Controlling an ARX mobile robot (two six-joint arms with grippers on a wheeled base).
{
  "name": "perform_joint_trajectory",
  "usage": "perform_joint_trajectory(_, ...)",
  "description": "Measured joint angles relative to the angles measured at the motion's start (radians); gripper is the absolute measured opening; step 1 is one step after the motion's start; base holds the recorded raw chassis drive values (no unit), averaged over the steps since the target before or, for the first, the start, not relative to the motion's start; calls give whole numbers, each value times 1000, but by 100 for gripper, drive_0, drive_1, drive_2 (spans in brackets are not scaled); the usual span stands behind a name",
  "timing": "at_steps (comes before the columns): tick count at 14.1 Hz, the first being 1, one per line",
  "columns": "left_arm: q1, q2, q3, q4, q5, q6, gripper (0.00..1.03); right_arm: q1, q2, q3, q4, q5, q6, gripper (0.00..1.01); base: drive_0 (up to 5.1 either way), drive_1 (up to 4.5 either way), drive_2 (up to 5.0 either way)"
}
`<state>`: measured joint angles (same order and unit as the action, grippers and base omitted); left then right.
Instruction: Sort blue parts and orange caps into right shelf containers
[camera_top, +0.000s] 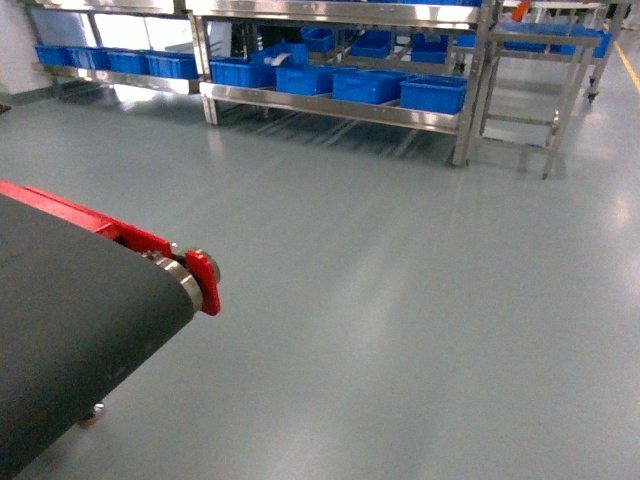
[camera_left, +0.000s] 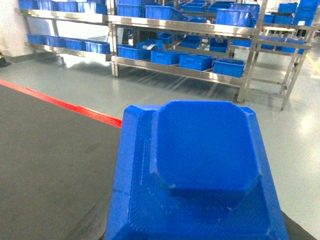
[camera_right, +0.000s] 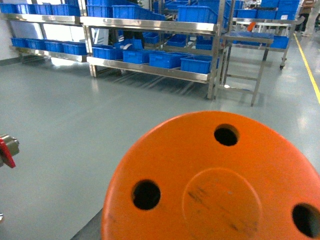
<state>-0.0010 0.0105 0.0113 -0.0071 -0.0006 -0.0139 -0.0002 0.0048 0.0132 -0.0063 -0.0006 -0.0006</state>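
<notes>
A large blue part (camera_left: 200, 165) with a raised octagonal block fills the lower left wrist view, held close to the camera above the belt; my left gripper's fingers are hidden under it. An orange cap (camera_right: 215, 185), a round face with three holes, fills the lower right wrist view and hangs over the floor; my right gripper's fingers are hidden behind it. The right shelf containers, blue crates (camera_top: 433, 93), sit on the low steel shelf far ahead, also as blue crates (camera_left: 228, 67) and blue crates (camera_right: 196, 63). Neither gripper shows in the head view.
A black conveyor belt (camera_top: 70, 310) with a red side rail (camera_top: 120, 232) ends at my left; its roller end (camera_right: 6, 149) shows at the right wrist view's edge. Grey floor lies between me and the shelves. A steel frame table (camera_top: 540, 60) stands right of the shelf.
</notes>
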Motion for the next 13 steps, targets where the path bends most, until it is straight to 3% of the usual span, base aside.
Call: perform_joint_trajectory(13,0,0,0,0,0,0,42,0,0,0,0,0,0,44,-170,-170,-170)
